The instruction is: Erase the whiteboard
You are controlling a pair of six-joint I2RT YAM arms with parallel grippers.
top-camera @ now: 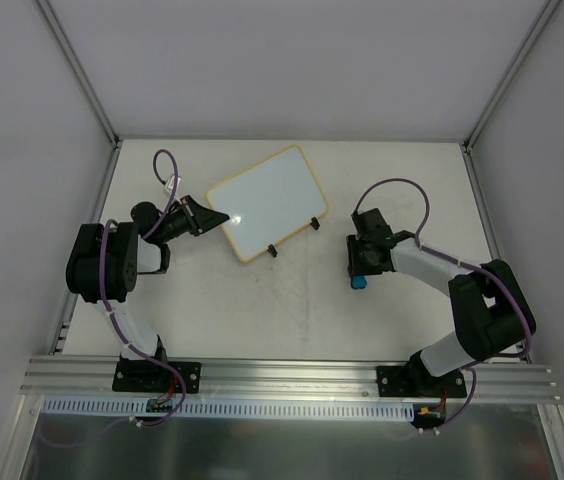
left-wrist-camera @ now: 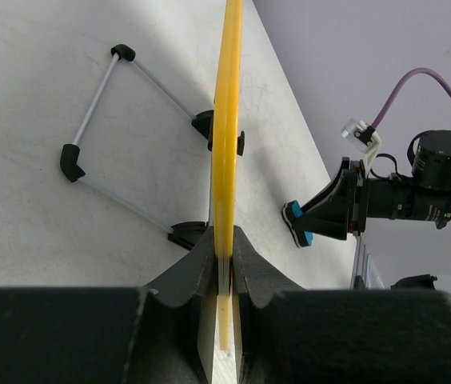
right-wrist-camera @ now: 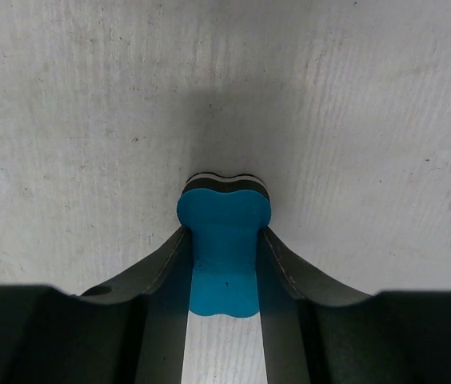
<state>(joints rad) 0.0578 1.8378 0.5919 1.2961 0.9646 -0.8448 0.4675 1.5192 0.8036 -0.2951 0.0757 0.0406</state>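
your left pincer (left-wrist-camera: 224, 250) is gripping the whiteboard (top-camera: 267, 200), likely light, stiff and slick, by its frame edge on the bench (top-camera: 292, 320), while right of the whiteboard your right pincer (right-wrist-camera: 224, 240) is clamping the blue eraser (right-wrist-camera: 224, 272).

The right tool (right-wrist-camera: 225, 234) holds a blue eraser (right-wrist-camera: 224, 268) tight between its two dark fingers (right-wrist-camera: 155, 268). One finger presses on each side of the eraser. The far end of the eraser has a thin black layer and a thin white layer. Under it is a pale grey surface (right-wrist-camera: 65, 120) with small scratches. A soft shadow (right-wrist-camera: 209, 120) lies on the surface just past the eraser.
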